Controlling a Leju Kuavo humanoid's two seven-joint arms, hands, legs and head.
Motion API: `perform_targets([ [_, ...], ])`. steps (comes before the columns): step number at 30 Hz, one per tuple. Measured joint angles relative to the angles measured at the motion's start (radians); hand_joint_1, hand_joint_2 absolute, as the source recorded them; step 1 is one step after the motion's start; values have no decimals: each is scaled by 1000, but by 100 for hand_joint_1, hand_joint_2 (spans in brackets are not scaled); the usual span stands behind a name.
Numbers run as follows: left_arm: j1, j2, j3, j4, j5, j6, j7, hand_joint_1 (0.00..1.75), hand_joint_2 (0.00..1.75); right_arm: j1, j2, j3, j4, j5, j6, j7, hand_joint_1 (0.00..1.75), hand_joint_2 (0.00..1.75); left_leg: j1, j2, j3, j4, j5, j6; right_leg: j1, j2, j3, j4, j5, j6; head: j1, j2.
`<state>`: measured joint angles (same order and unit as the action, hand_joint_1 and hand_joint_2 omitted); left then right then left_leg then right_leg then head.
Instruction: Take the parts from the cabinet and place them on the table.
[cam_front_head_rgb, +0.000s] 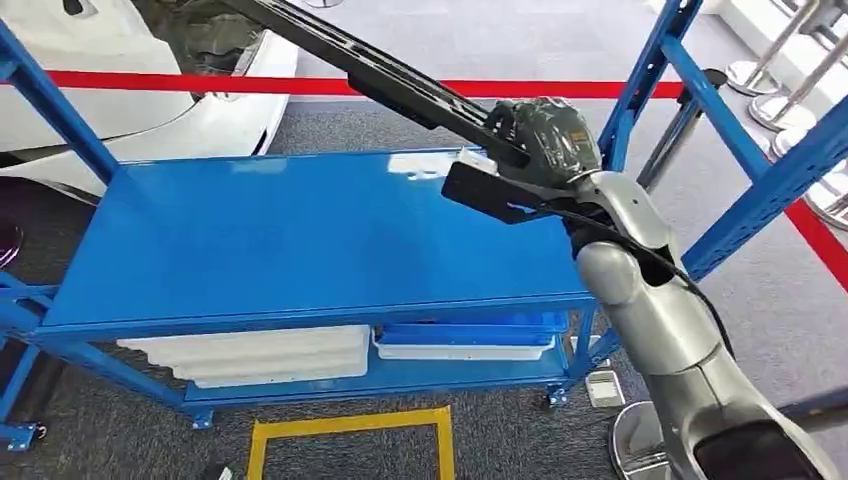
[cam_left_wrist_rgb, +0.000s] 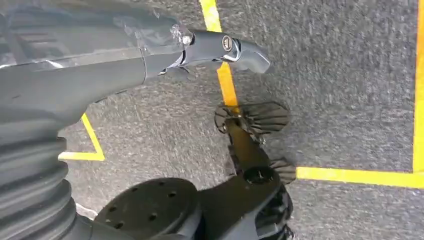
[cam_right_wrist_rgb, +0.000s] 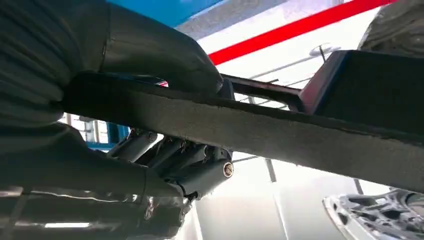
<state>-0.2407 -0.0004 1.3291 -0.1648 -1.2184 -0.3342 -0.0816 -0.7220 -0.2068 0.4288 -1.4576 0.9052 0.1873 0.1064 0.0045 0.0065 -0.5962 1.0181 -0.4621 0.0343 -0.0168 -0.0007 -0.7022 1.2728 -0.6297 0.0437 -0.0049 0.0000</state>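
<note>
A long black trim part (cam_front_head_rgb: 380, 70) slants from the upper left down over the blue rack's top shelf (cam_front_head_rgb: 280, 240), ending in my right hand. My right hand (cam_front_head_rgb: 545, 140) grips it near that lower end, above the shelf's back right corner. The right wrist view shows the part as a thick dark bar (cam_right_wrist_rgb: 280, 132), with my right hand (cam_right_wrist_rgb: 165, 125) wrapped around it, thumb on one side and fingers (cam_right_wrist_rgb: 195, 167) curled under the other. My left hand (cam_left_wrist_rgb: 220, 47) hangs over grey carpet, its fingers stretched out and holding nothing.
White trays (cam_front_head_rgb: 260, 355) and a blue-and-white tray (cam_front_head_rgb: 465, 340) lie on the lower shelf. Blue uprights (cam_front_head_rgb: 650, 60) frame the rack on the right. Behind it run a red barrier tape (cam_front_head_rgb: 200, 83), a white car (cam_front_head_rgb: 120, 60) and metal stanchions (cam_front_head_rgb: 780, 95). Yellow floor marking (cam_front_head_rgb: 350, 425) lies in front.
</note>
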Motion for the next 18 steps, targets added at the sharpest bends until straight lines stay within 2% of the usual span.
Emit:
perform_targets([
  [1,0,0,0,0,0,0,0,0,175,0,0,0,2,-4,6,-2,171,175,-3,0,-13,2,8,2,1,0,-4,45,-10,0,3,0],
  [2,0,0,0,0,1,0,0,0,175,0,0,0,4,-10,13,-7,171,175,-5,0,-27,6,15,2,1,0,8,47,10,-1,6,0],
  [3,0,0,0,0,1,0,0,0,175,0,0,0,6,-15,19,-15,171,175,-6,0,-39,9,22,1,2,0,43,7,45,-5,10,0],
  [4,0,0,0,0,2,0,0,0,175,0,0,0,6,-15,22,-19,171,175,-7,0,-49,14,28,0,4,0,91,-64,80,-10,12,0],
  [5,0,0,0,0,2,0,0,0,175,-3,0,2,6,-16,24,-28,171,175,-7,-1,-58,18,33,-2,6,0,149,-152,103,-18,17,0],
  [6,0,0,0,0,2,0,0,0,175,-7,1,2,6,-19,24,-34,171,175,-9,0,-67,20,38,-7,13,0,188,-225,82,-29,21,0],
  [7,-1,0,0,0,2,0,0,0,175,-12,3,3,6,-27,22,-39,171,175,-9,0,-72,22,46,-12,15,0,203,-262,79,-28,17,0],
  [8,-1,0,1,0,3,0,0,0,175,-16,3,3,7,-34,21,-45,171,175,-5,0,-74,17,59,-21,19,1,196,-262,84,-29,16,0],
  [10,1,0,1,0,3,0,0,0,175,-19,3,2,8,-45,20,-53,171,175,-5,0,-75,5,76,-32,21,0,191,-274,97,-40,22,0],
  [11,1,2,1,0,3,0,-1,0,175,-19,3,3,8,-48,20,-56,171,175,-8,-4,-80,9,69,-37,4,-5,190,-290,114,-50,22,0],
  [12,3,2,1,0,3,0,-1,0,175,-20,5,3,9,-51,20,-59,171,175,-6,-7,-90,30,32,-45,5,-6,181,-292,125,-56,18,0],
  [13,3,2,1,0,2,-2,-1,0,175,-22,6,3,9,-52,20,-60,171,175,-2,-7,-108,80,-19,-49,4,-7,170,-291,133,-64,6,0],
  [14,3,2,1,0,2,-2,-1,0,175,-22,8,3,10,-57,19,-62,171,175,5,-6,-130,162,-80,-57,4,-8,158,-289,142,-63,-2,0],
  [15,3,2,1,0,2,-1,-1,0,175,-22,10,3,11,-61,19,-63,171,175,9,-6,-146,230,-114,-63,4,-8,148,-287,149,-62,-6,0],
  [16,3,2,1,0,2,-1,-1,0,175,-21,10,3,13,-63,19,-64,171,175,13,-6,-155,286,-128,-68,3,-8,136,-283,157,-59,-9,0],
  [17,3,2,1,0,2,-1,-1,0,175,-20,10,3,14,-65,19,-65,171,175,17,-6,-148,298,-115,-72,0,-8,123,-278,163,-55,-13,0],
  [18,3,2,1,0,2,-1,-1,0,175,-18,10,3,15,-67,20,-65,171,175,21,-6,-116,267,-86,-77,-4,-9,109,-270,167,-51,-16,0],
])
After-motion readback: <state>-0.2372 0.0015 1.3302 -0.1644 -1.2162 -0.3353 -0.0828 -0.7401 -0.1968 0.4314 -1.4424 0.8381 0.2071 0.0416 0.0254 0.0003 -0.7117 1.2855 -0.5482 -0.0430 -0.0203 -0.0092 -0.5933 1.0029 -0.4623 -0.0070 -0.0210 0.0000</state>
